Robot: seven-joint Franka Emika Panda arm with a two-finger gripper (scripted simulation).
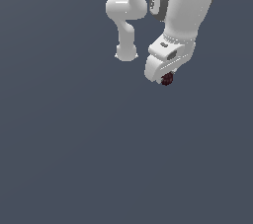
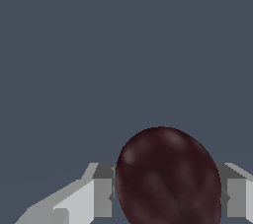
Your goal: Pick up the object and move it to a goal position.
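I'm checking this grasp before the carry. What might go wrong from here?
The dark red ball is round and smooth, so it may slip from between the fingers. In the exterior view it peeks out only at the tip of the gripper, so the hold may be shallow.

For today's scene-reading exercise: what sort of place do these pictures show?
Most likely a bare simulated test scene: a flat, featureless grey ground, one white robot arm, and its tool shut on a dark red ball.

Light: we see even, soft brightness on flat grey-blue.
Shadows: we find none cast.
Sharpness: coarse, blocky renders.
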